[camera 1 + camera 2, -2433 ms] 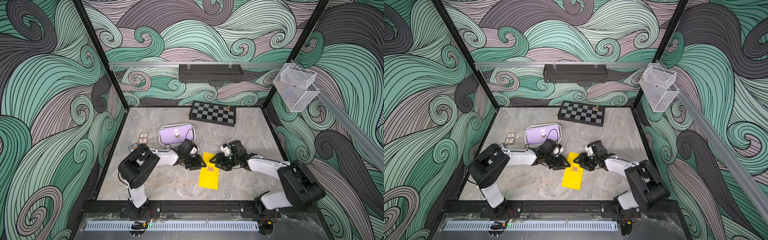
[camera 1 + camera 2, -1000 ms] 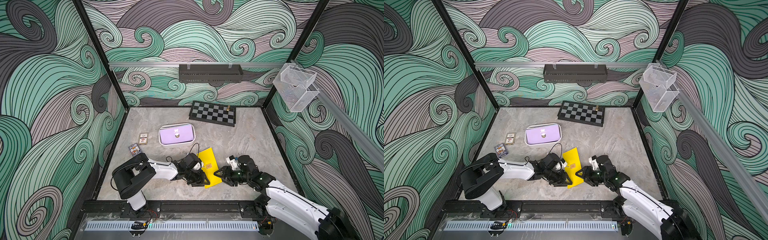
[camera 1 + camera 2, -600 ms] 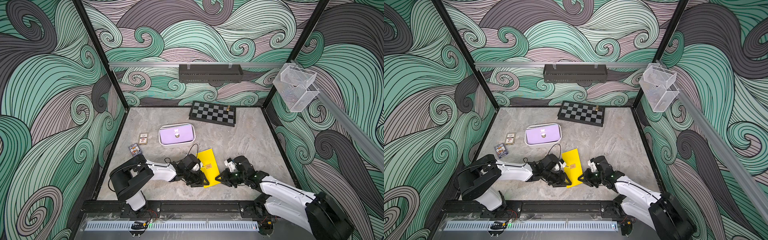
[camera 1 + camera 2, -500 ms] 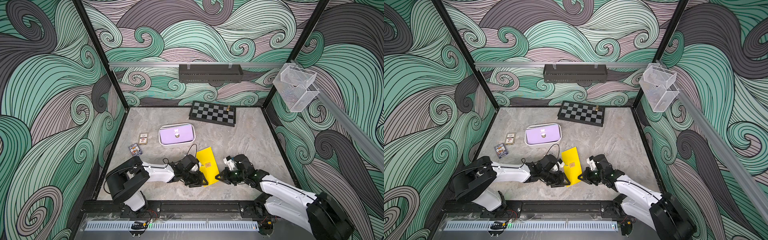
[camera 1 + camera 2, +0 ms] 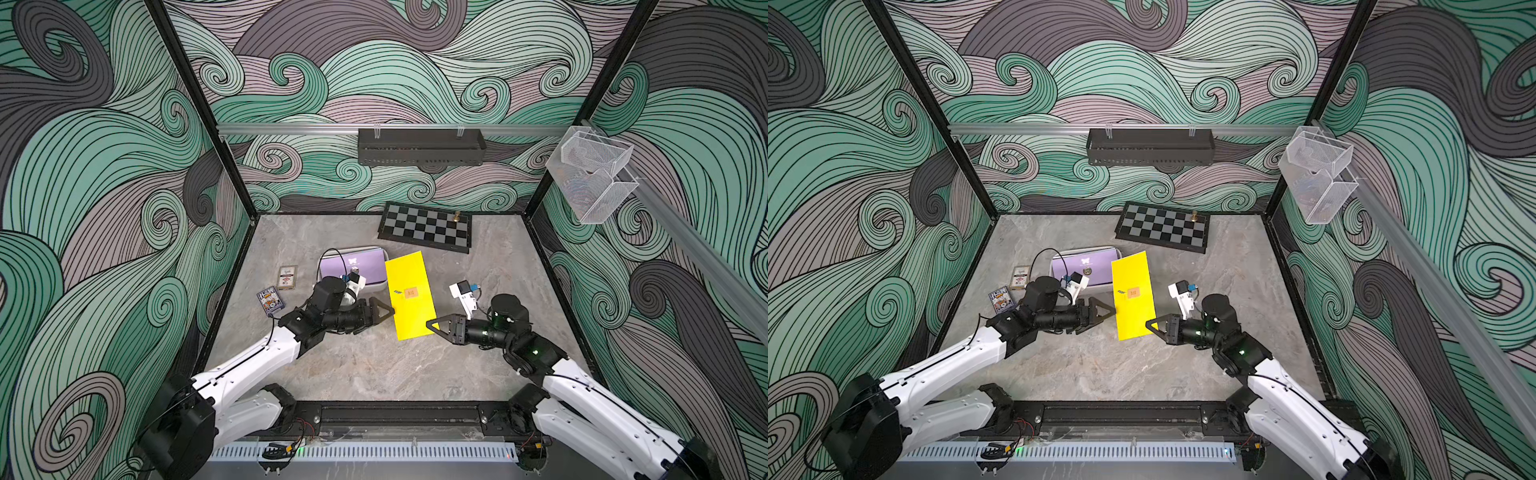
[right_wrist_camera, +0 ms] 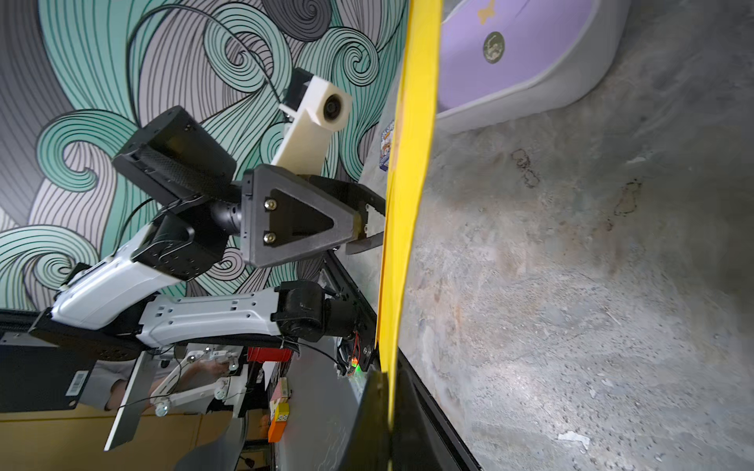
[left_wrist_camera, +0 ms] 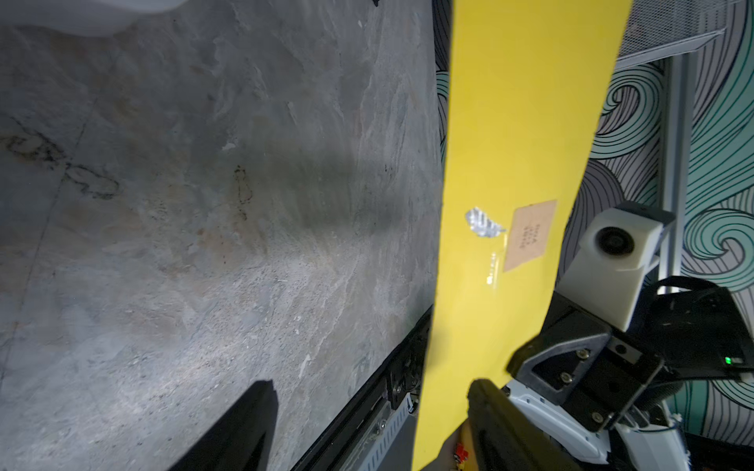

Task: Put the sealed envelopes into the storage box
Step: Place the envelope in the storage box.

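In both top views the yellow envelope (image 5: 409, 293) (image 5: 1133, 297) is held tilted off the table (image 5: 374, 365). Its far end points toward 12 o'clock, just beside the 3 o'clock side of the storage box (image 5: 321, 268) (image 5: 1054, 262). The box sits at 10 o'clock from it with a lilac envelope (image 5: 361, 266) (image 5: 1086, 266) already inside. The right gripper (image 5: 430, 325) (image 5: 1148, 325) pinches only the yellow envelope's 5 o'clock corner. The left gripper (image 5: 390, 311) (image 5: 1112, 312), at 9 o'clock, has its jaws spread. A single corner hold on a long sheet probably lets it sag or swing.

The left wrist view shows the left gripper's fingers (image 7: 502, 428) wide apart, with the envelope's edge close beside one of them, unclamped. If that arm pulls away skewed, the finger could drag the paper.

The right wrist view shows the envelope nearly edge-on. The right gripper's pads (image 6: 367, 428) are pressed together on its rim with little paper between them. The sheet could slip out, or its free end could catch the box wall and buckle instead of sliding in.
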`<state>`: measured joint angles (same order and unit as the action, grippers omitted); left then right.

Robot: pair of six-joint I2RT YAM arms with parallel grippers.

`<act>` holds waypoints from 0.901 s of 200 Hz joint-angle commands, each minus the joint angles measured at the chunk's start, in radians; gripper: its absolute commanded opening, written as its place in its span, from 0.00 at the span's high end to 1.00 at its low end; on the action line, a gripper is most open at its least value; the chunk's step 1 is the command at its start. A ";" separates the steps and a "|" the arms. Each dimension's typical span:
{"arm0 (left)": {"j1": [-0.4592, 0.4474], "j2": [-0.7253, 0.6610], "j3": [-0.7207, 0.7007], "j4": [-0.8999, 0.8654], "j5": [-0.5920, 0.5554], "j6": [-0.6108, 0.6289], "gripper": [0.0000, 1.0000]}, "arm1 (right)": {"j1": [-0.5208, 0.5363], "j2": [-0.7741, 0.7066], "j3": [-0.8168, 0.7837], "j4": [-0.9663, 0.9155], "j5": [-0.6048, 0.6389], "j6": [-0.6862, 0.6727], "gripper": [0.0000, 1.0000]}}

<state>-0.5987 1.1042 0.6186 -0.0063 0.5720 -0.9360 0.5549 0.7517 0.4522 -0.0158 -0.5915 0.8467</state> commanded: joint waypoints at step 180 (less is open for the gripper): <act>0.088 0.084 0.523 -0.451 -0.079 0.472 1.00 | -0.008 -0.061 -0.007 -0.219 0.124 -0.177 0.38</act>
<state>-0.5476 1.1835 0.8806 -0.0593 0.6472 -0.8371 0.5549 0.7223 0.4095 -0.0044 -0.6342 0.8890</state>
